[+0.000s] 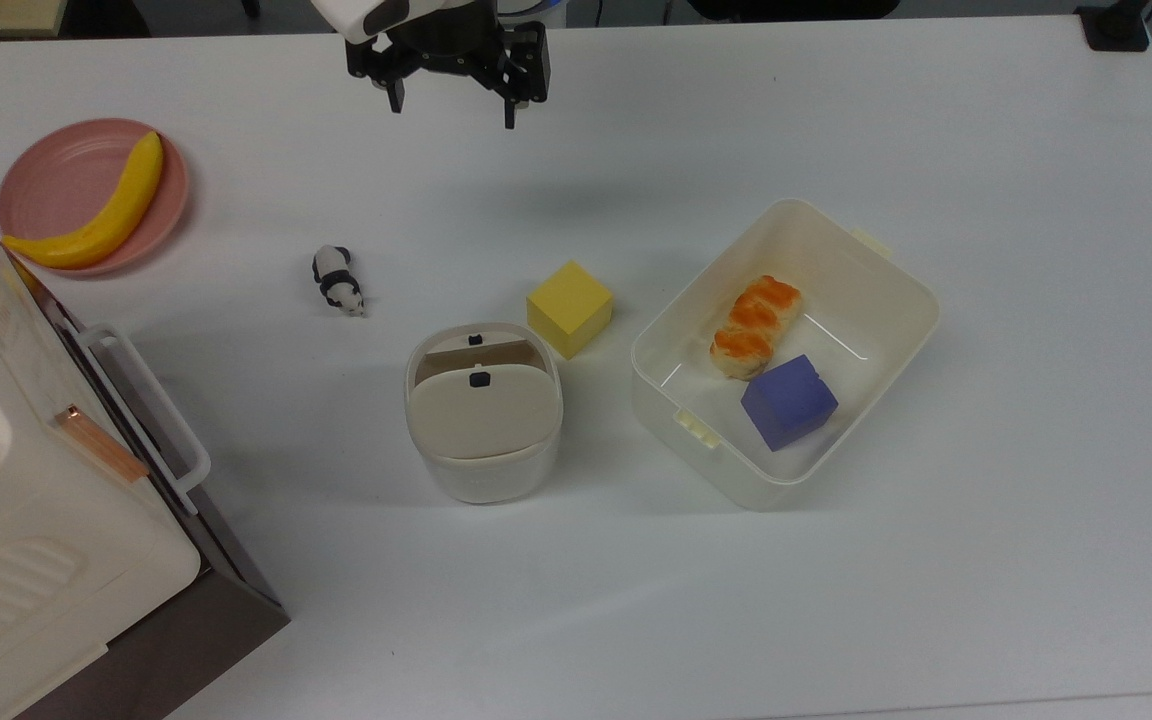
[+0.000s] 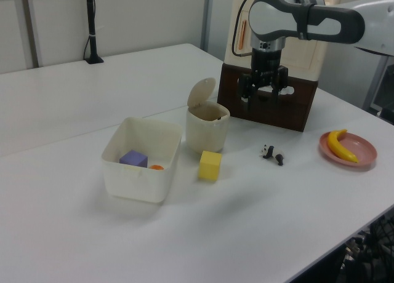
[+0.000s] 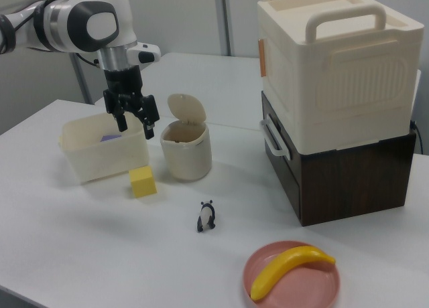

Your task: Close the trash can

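The trash can (image 1: 484,470) is a small cream bin near the table's middle. Its beige lid (image 1: 483,410) with a black button stands tilted up on its hinge, leaving the mouth open. It also appears in the left view (image 2: 207,130) and the right view (image 3: 186,152), with the lid (image 3: 186,110) raised behind the opening. My gripper (image 1: 453,112) hangs open and empty in the air near the top view's top edge, well away from the bin. It is also in the left view (image 2: 261,93) and the right view (image 3: 137,129).
A yellow cube (image 1: 569,307) sits beside the bin. A cream tub (image 1: 921,300) holds a bread piece (image 1: 754,325) and a purple cube (image 1: 789,402). A panda toy (image 1: 338,280), a pink plate (image 1: 56,175) with a banana (image 1: 111,205), and a big cream appliance (image 1: 26,520) lie at the top view's left.
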Tool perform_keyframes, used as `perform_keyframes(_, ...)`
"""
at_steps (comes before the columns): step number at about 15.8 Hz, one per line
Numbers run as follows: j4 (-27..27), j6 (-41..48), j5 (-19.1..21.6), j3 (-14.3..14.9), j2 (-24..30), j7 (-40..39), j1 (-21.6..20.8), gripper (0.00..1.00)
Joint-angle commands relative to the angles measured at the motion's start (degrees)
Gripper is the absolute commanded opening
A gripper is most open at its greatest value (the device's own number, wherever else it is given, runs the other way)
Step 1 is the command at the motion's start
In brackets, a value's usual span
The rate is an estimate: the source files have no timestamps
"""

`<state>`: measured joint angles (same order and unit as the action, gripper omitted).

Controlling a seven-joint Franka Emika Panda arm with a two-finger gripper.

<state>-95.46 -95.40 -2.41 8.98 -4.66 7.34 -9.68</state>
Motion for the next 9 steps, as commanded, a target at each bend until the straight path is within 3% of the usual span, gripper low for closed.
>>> perform_keyframes(1,-0.6,0.9,-0.2,0.2,0.7,1.2,-0.4,1.0)
perform_keyframes(9,-0.9,0.9,0.9,0.2,0.7,1.2,-0.2,1.0)
